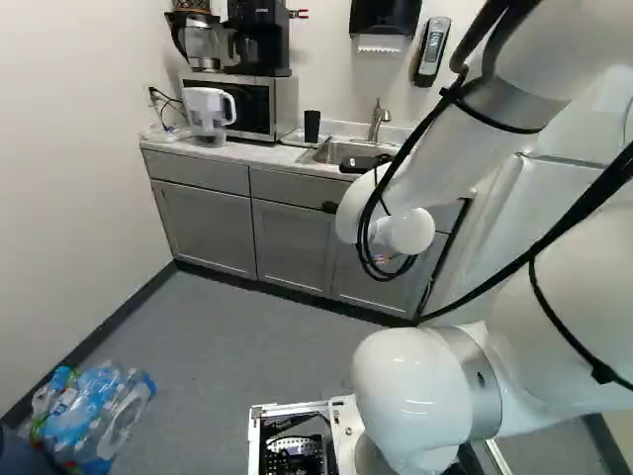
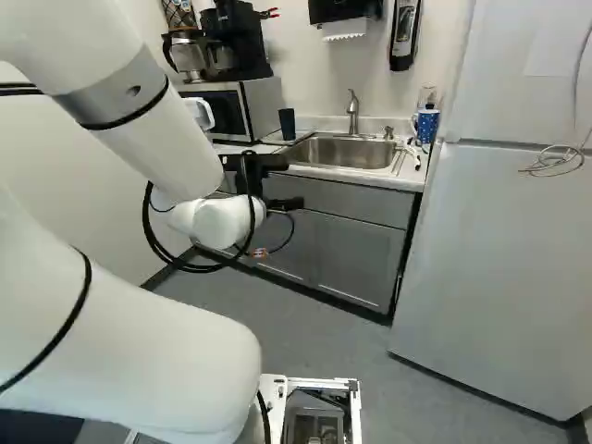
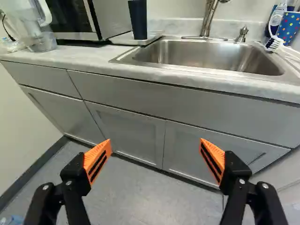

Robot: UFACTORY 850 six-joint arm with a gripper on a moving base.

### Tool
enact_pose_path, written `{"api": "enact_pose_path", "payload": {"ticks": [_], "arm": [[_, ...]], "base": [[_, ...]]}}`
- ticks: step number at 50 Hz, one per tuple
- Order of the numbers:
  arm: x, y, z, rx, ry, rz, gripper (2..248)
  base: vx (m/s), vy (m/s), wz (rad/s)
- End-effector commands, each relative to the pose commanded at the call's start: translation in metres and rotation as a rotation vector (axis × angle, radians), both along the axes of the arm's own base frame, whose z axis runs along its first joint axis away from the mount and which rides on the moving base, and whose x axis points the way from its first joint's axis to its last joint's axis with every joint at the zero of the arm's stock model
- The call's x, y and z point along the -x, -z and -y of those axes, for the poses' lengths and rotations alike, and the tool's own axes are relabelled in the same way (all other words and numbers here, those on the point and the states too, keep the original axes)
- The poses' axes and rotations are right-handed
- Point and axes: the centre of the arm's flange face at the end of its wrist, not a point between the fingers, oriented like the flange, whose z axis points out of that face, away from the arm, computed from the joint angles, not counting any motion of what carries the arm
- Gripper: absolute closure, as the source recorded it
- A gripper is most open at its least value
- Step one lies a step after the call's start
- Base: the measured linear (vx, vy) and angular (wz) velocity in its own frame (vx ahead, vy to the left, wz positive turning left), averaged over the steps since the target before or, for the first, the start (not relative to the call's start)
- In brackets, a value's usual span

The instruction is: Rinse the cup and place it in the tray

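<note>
standing beside the sink (image 3: 211,55), the dark tumbler (image 3: 138,19) lies ahead of the claw (image 3: 155,145); it gapes wide, empty

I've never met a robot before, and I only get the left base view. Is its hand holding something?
Observer: No. In the wrist view the gripper is wide open, with nothing between its orange pads.
Visitor: Good to know! Is the dark cup by the sink the only cup around?
Observer: No. The right base view shows a blue cup across the sink from the dark cup, near the fridge. The arm hides that end from you.
Visitor: Anything there to scrub with?
Observer: What looks like a white brush is right beside the blue cup in the wrist view.
</note>
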Motion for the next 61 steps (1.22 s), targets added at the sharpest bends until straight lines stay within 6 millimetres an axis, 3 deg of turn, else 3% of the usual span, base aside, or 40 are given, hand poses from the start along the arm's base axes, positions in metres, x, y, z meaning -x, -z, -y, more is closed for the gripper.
{"api": "enact_pose_path", "payload": {"ticks": [31,61], "arm": [[0.031,0.024,-0.008,0.006,-0.028,0.048,3],[0.038,0.029,-0.010,0.007,-0.034,0.059,3]], "base": [[0.000,0.000,0.000],[0.000,0.000,0.000]]}}
